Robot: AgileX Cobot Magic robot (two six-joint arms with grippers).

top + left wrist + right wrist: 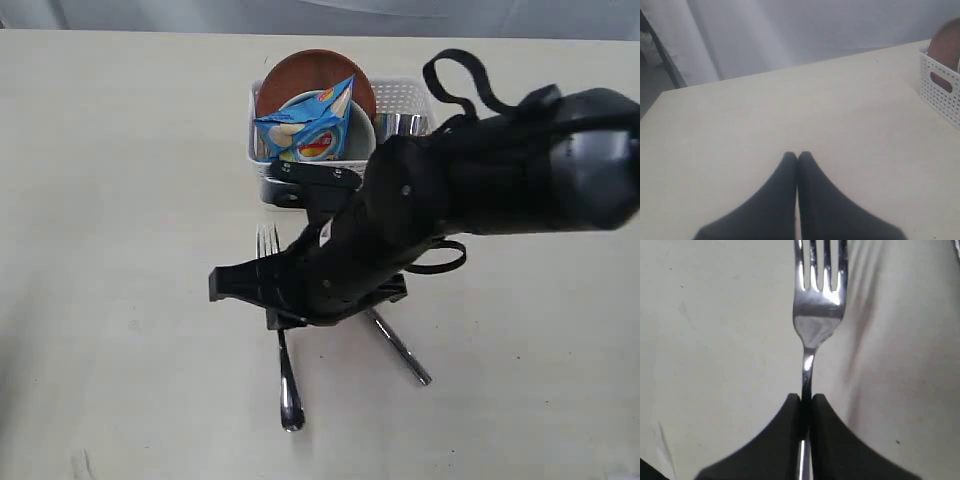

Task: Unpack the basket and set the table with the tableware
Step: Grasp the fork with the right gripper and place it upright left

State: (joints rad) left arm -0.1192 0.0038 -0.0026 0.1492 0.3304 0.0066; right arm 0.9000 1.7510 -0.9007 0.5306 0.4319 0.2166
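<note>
Jaws of right gripper (806,399) clamp fork (818,325) handle; left gripper (797,156) pinched together, empty; arm (480,180) hides knife (402,352) blade.

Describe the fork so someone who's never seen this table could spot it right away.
Start at the white basket at the far middle of the table. In front of it, two steel pieces stick out from under the black arm. The fork is the left one, clamped in the right pincer; unlike the knife beside it, it shows tines pointing toward the basket.
</note>
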